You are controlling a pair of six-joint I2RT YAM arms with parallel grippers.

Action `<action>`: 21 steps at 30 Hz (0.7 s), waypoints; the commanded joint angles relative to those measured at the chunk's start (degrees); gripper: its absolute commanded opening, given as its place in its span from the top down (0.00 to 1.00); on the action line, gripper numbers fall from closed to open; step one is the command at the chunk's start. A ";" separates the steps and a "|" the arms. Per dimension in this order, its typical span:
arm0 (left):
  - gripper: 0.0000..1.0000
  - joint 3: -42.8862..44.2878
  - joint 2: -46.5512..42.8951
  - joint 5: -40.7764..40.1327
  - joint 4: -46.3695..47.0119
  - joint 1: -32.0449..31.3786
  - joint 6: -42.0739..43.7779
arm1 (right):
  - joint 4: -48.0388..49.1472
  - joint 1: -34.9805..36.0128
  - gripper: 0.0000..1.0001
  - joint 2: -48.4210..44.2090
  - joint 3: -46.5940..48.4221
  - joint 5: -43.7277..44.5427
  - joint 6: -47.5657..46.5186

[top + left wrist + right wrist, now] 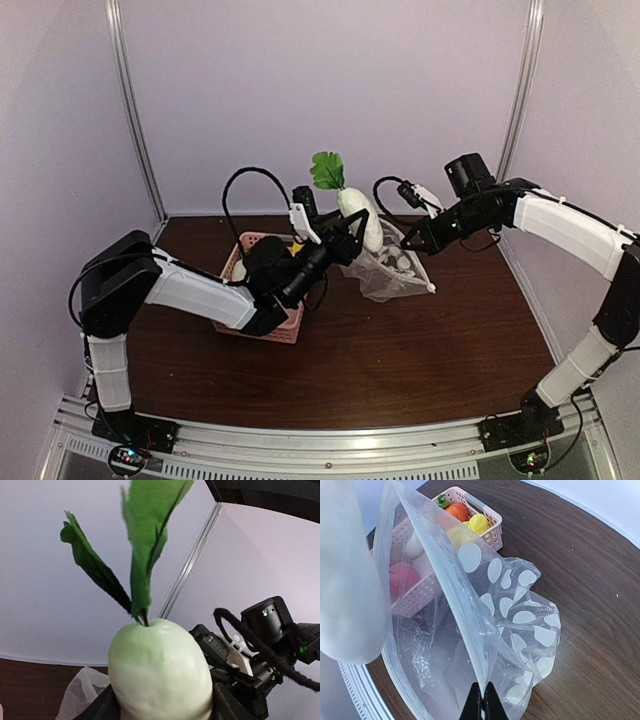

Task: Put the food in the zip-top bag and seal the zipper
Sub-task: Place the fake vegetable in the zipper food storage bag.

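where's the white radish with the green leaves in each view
Top external: white radish at centre, just up-left of the dotted bag.
Left wrist: fills the lower middle; bag at lower left.
Right wrist: likely the blurred white shape at the left edge.
Shared landmark: the dotted bag.

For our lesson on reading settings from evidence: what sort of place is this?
Likely a robot test booth: left arm and right arm bolted to a metal rail, plain pale walls enclosing a wooden table.
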 commanded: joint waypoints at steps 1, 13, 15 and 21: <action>0.88 0.47 1.68 -7.53 11.70 0.10 -1.94 | 0.31 -0.24 1.00 1.77 1.86 -2.74 3.33; 0.88 4.97 2.80 -12.82 0.04 -1.53 -2.88 | 4.01 -0.69 1.00 2.29 3.76 -0.87 6.43; 0.88 7.06 4.35 -12.89 -0.97 -1.87 -3.37 | 4.93 -0.61 1.00 2.76 3.86 -1.07 7.13; 0.91 12.28 7.27 -17.37 -8.06 -3.73 -3.85 | 6.87 -0.43 1.00 3.96 4.20 -1.77 10.29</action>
